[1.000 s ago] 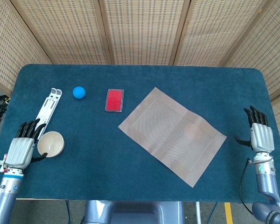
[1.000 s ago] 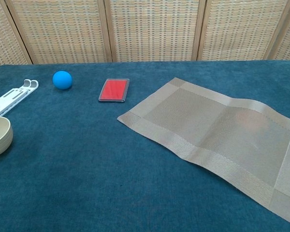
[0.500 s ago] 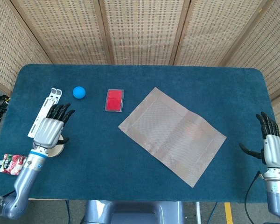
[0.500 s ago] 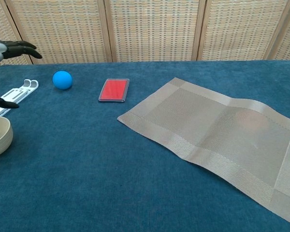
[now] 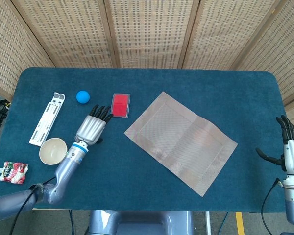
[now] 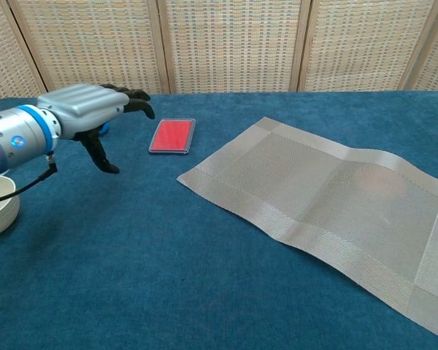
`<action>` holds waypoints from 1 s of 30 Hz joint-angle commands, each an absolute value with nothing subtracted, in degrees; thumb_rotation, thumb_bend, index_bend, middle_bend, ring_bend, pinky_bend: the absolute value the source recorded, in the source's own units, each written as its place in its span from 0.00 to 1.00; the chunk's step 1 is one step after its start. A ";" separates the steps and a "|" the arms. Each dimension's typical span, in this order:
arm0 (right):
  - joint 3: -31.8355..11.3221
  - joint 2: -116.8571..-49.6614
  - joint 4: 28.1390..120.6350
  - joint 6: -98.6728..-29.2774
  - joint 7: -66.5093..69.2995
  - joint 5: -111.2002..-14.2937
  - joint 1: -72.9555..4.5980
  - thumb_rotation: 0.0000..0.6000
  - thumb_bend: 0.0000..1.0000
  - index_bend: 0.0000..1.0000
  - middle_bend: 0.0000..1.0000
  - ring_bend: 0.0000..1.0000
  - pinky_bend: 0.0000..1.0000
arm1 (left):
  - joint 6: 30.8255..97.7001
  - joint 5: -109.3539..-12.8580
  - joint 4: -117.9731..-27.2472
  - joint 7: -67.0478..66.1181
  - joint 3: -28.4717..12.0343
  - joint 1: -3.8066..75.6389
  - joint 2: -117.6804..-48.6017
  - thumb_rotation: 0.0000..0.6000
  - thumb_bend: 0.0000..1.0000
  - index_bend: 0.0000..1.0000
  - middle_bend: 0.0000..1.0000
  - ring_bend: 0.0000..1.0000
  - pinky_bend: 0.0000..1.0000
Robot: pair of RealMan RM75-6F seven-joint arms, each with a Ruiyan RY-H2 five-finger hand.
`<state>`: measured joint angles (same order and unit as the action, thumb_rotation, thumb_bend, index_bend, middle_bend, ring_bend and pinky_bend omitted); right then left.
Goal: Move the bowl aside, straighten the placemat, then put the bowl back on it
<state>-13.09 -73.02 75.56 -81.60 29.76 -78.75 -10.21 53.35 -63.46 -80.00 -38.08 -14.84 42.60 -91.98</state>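
Placemat [image 5: 181, 142]: woven, beige-grey, rectangular, with a paler border band; lying askew on the blue table [image 5: 152, 78], corners pointing toward the edges, a shallow ripple near its right end in the chest view; right corner cut off by that view's frame.

Bowl [image 5: 53, 151]: small, cream, round, upright; set on the table near the left front, well apart from the placemat; mostly cut off at the left edge of the chest view.

Left hand [image 5: 91, 129]: grey back, black fingers spread and extended, holding nothing; poised between bowl and placemat, just beside the red card [image 5: 120, 105]. Contact with the table not discernible.

Right hand [image 5: 290, 149]: at the right table edge, fingers apart, empty; absent from the chest view.

Blue ball [image 5: 83, 96]: almost wholly hidden behind the left hand in the chest view.

White folding stand [image 5: 47, 119]: flat, left of the ball.

Red-and-white packet [image 5: 13, 172]: at the left front corner; print illegible.
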 commanded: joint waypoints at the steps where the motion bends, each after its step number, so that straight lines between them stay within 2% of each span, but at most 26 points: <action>1: -13.51 -73.07 74.37 -80.72 31.59 -77.98 -10.34 1.00 0.32 0.09 0.00 0.00 0.00 | 51.40 -61.08 -75.38 -39.78 -15.19 46.11 -96.42 1.00 0.14 0.22 0.00 0.00 0.00; 6: -13.73 -73.10 73.56 -80.20 32.95 -77.65 -10.43 1.00 0.32 0.09 0.00 0.00 0.00 | 50.86 -61.03 -71.30 -39.92 -15.12 48.68 -99.72 1.00 0.14 0.25 0.00 0.00 0.00; 12: -14.05 -73.06 72.70 -79.46 34.32 -77.00 -10.49 1.00 0.32 0.09 0.00 0.00 0.00 | 48.77 -60.44 -64.61 -39.23 -15.11 52.19 -104.33 1.00 0.22 0.26 0.00 0.00 0.00; 19: -14.56 -72.85 72.32 -79.53 35.91 -76.47 -10.19 1.00 0.32 0.09 0.00 0.00 0.00 | 46.45 -59.73 -56.80 -39.51 -14.84 55.92 -109.19 1.00 0.22 0.25 0.00 0.00 0.00; 30: -15.05 -72.75 72.31 -79.77 36.81 -76.18 -10.03 1.00 0.32 0.09 0.00 0.00 0.00 | 45.07 -59.37 -51.35 -38.97 -14.56 58.65 -113.19 1.00 0.22 0.26 0.00 0.00 0.00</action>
<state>-15.04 -72.75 72.31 -79.78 36.80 -76.19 -10.03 45.19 -59.35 -51.58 -39.05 -14.68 58.48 -112.99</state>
